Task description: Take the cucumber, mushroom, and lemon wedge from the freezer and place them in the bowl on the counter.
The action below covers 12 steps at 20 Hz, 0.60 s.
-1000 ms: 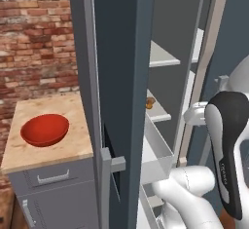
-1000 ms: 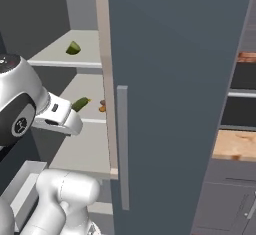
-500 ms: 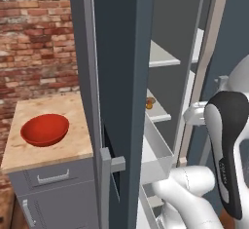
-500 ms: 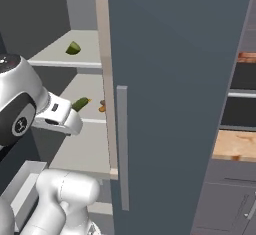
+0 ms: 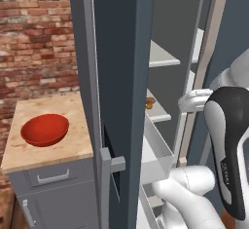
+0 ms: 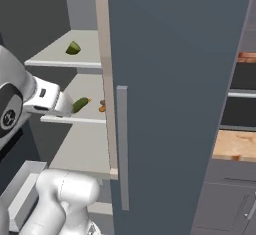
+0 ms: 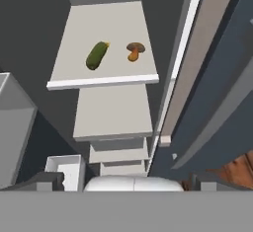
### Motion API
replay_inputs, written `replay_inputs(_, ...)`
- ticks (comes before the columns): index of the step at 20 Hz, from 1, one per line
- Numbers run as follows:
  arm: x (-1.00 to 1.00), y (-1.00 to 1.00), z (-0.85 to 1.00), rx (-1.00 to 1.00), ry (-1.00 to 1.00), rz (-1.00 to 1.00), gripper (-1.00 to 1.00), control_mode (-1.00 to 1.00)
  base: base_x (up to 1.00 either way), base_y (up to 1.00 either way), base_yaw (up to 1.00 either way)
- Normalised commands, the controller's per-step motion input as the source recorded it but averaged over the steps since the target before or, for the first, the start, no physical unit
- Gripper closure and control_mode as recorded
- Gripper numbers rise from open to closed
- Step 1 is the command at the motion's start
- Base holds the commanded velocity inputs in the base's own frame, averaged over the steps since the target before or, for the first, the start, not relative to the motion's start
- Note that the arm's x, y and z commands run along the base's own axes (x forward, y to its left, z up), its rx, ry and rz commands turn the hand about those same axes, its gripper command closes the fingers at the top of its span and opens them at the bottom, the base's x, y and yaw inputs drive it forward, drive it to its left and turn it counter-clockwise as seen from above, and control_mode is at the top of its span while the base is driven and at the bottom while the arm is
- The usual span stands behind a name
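The end effector [image 7: 126,179] looks down over a freezer [image 5: 121,52] shelf, its fingertips barely visible, so whether it stands open or closed cannot be told. Below lie the cucumber [image 7: 97,55] and, just beside it, the mushroom [image 7: 134,50]. The cucumber looks light, stiff and possibly slick; a hold across its middle seems soundest. The right base view alone shows the lemon wedge [image 6: 73,48] on the shelf above; the left base view alone shows the red bowl [image 5: 44,129] on the bench [image 5: 58,150].
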Motion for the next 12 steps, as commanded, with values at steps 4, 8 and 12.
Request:
replay_inputs(4,0.43,0.25,0.55,0.00,-0.12,0.08,-1.00,-1.00,0.00,0.00,0.00)
replay_inputs(8,0.64,0.44,0.37,0.00,-0.11,0.07,-1.00,-1.00,0.00,0.00,0.00)
replay_inputs(12,0.63,0.34,0.23,0.00,-0.09,0.03,-1.00,-1.00,0.00,0.00,0.00)
